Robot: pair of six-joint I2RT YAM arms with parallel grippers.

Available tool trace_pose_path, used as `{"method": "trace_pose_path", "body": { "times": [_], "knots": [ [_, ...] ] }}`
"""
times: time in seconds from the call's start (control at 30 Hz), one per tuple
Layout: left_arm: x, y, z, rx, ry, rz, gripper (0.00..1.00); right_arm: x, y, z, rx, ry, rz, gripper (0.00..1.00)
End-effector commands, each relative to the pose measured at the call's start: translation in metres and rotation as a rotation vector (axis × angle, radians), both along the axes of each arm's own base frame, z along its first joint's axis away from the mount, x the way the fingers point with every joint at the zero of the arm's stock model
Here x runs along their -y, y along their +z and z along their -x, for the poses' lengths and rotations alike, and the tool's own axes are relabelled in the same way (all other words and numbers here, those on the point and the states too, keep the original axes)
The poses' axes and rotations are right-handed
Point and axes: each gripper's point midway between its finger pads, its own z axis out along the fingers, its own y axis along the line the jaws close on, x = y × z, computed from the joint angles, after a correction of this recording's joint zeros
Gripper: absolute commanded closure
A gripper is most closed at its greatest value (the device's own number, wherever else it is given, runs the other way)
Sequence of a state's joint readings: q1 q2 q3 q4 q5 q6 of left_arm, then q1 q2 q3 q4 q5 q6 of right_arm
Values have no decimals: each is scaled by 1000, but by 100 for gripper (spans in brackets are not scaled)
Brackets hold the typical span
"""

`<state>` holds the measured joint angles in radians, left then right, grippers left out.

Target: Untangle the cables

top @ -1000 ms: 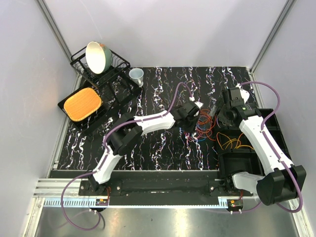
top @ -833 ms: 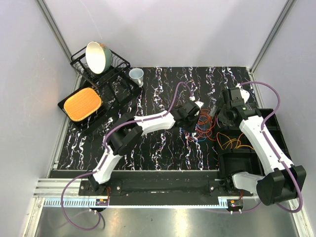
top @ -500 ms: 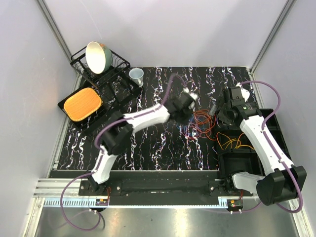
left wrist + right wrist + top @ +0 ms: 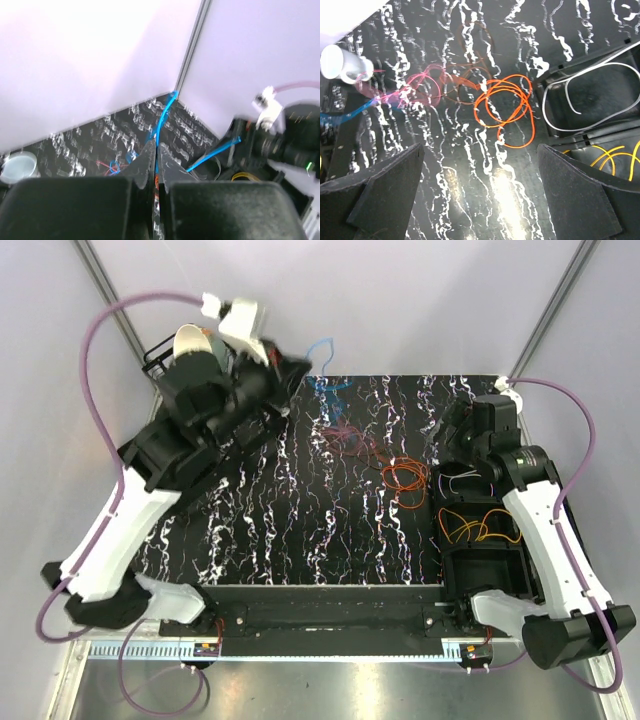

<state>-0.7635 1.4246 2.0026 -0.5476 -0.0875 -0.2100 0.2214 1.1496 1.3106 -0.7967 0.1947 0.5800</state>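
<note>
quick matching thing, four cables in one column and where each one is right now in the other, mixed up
Cables:
1 blue cable
2 orange cable
3 white cable
4 yellow cables

Places:
A looped on the table
B bin compartment just nearer the arm bases
C pinched in the left gripper, held up
D far compartment of the black bin

Pairs: 1-C, 2-A, 3-D, 4-B

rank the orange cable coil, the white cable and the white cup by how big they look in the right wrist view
1. white cable: widest loop, running off the right edge.
2. orange cable coil: somewhat smaller.
3. white cup: smallest, but farthest from the camera, so its true size is unsure.
</note>
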Motion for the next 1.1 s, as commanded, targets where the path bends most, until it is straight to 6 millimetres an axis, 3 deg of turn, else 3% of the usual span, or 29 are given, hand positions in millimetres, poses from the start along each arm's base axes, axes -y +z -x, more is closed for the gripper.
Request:
{"method": "trace_pose_path", "body": {
  "times": [0.0,0.03,0.07,0.17,0.33,0.5,0.63,0.67,0.73,0.77,0.8,0.83,0.9,0.93,1.0,1.07],
  "knots": [
    [9,-168,-16,-302,31,-230,100,-11,3,-1,28,59,-36,0],
    [6,-187,-11,-332,25,-249,100,-15,-2,-1,10,80,-48,0],
    [1,-223,-6,-393,25,-297,100,-19,-3,-1,8,96,-59,0],
    [-11,-258,11,-473,25,-335,100,-41,-12,-4,-17,192,-124,0],
    [-28,-266,17,-482,54,-349,100,-78,-28,-13,-72,327,-254,0],
    [-50,-281,-8,-549,186,-329,100,-104,-42,-14,-105,403,-288,0],
    [-75,-306,-43,-660,287,-296,95,-123,-54,-9,-123,448,-295,0],
    [-75,-329,-49,-742,285,-316,95,-126,-56,-8,-128,455,-296,0],
    [-85,-341,-56,-856,319,-282,92,-133,-65,-7,-155,467,-296,0],
    [-86,-350,-57,-898,330,-278,86,-135,-65,-7,-158,472,-297,1],
    [-90,-352,-56,-900,342,-276,58,-138,-67,-4,-163,479,-295,1],
    [-94,-355,-52,-899,353,-283,44,-139,-68,-3,-164,483,-290,0],
    [-105,-340,-45,-850,386,-273,24,-139,-71,-2,-169,485,-284,0],
    [-112,-342,-38,-853,400,-287,13,-142,-74,-1,-176,498,-277,0],
    [-126,-329,-28,-811,438,-297,2,-149,-80,-2,-193,525,-263,1],
    [-140,-331,-17,-807,462,-348,1,-166,-84,4,-206,590,-222,1]
  ]
}}
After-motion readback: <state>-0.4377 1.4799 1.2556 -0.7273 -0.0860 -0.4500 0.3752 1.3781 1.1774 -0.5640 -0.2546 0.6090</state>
